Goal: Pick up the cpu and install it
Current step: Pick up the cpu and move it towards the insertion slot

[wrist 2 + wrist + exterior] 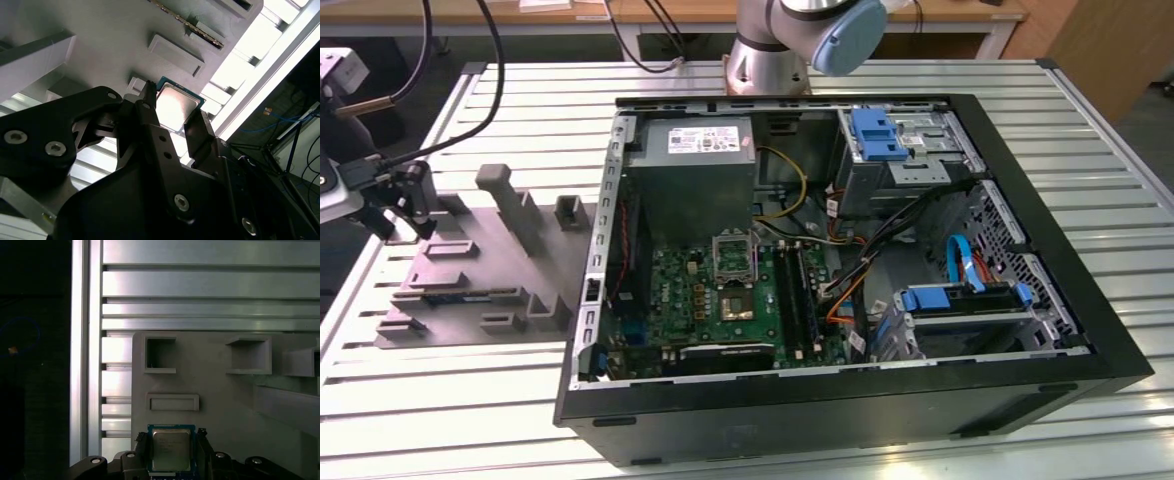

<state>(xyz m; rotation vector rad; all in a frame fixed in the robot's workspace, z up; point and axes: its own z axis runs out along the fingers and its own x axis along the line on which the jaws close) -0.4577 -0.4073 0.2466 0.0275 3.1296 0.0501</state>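
The end effector (171, 435) is pinching the cpu (170, 452). In both wrist views its two dark fingers (141, 445) are pressing flat against opposite edges of the chip, with no gap showing on either side. The cpu is sitting squarely between the fingertips, with its pale metal face turned back toward the wrist and its greenish rim showing at the corners. Being square, it is offering no long axis to speak of. The two free edges are running across the line of the grip, and the chip looks level, not tilted. Whether it is resting on the grey plastic fixture (225, 405) or is lifted just clear of it, I cannot tell.

Just past the fingertips, the fixture is showing a shallow raised rectangle (172, 402), and beyond that two open square pockets (160, 355). Further out, the slatted metal surface (200, 285) is carrying the fixture.

In the exterior view, the end effector (400, 215) is hanging low over the fixture near the edge of the surface. The open computer case (854, 400) is lying well apart from it, toward the exterior view's right. The green circuit board (720, 290) is lying flat on the case floor, with its metal-framed socket (734, 250) near the board's middle. In my judgement, the cpu is already in the grip, and the socket is lying a long way off to one side, across the case wall.
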